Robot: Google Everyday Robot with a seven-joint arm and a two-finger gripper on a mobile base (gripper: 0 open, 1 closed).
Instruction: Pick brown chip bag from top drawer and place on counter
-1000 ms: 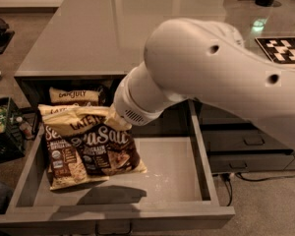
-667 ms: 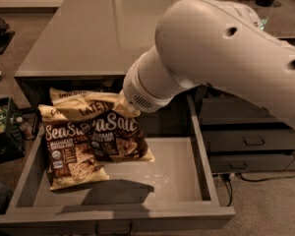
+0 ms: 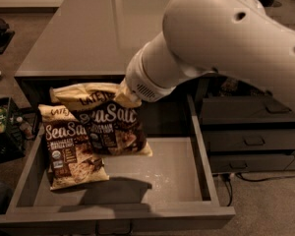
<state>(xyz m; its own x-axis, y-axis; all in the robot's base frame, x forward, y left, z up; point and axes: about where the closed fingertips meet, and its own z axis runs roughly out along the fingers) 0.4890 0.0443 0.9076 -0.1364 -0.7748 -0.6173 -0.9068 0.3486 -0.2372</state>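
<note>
Over the grey floor of the top drawer, your gripper pinches the cream top band of the brown chip bag, which hangs long axis downward, with the counter just behind and above it.

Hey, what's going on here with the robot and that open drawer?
The robot's gripper, at the end of the white arm, holds a brown chip bag by its top edge, hanging tilted above the floor of the open top drawer. A second identical bag leans upright at the drawer's left. The held bag is not yet on the counter behind.
</note>
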